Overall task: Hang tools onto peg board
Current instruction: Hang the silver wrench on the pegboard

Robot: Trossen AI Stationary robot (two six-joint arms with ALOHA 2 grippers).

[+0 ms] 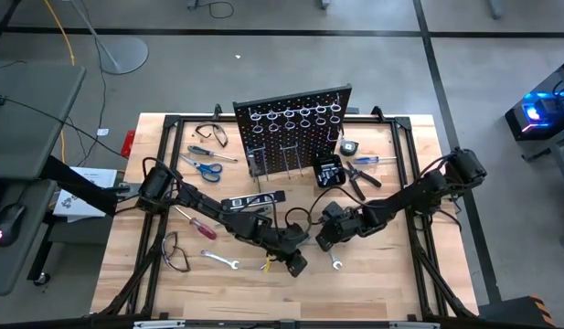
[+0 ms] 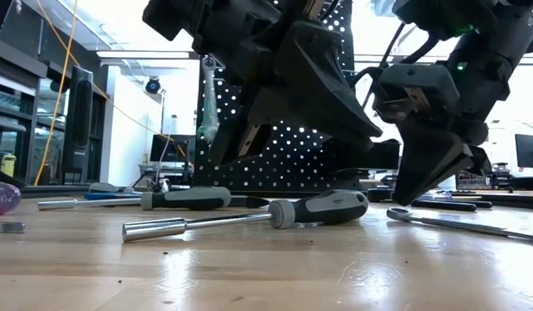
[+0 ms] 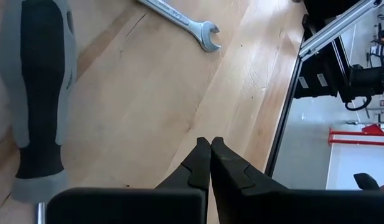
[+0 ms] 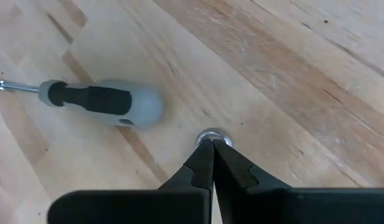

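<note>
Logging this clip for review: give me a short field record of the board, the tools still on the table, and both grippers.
peg board: black panel standing upright at the far middle of the table
tools on table: blue-handled scissors, red-handled screwdriver, wrench, pliers, grey/black-handled screwdriver
left gripper: shut, empty, low over bare wood at the near middle
right gripper: shut, tips at a small silver piece on the wood; a grip is unclear

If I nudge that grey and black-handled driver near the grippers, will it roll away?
Probably a little: the grey and black-handled driver lies flat on the bare table, and its rounded handle and round shaft look free to roll sideways. It looks rigid and likely handle-heavy, so gripping near the handle should keep it from tipping.
</note>
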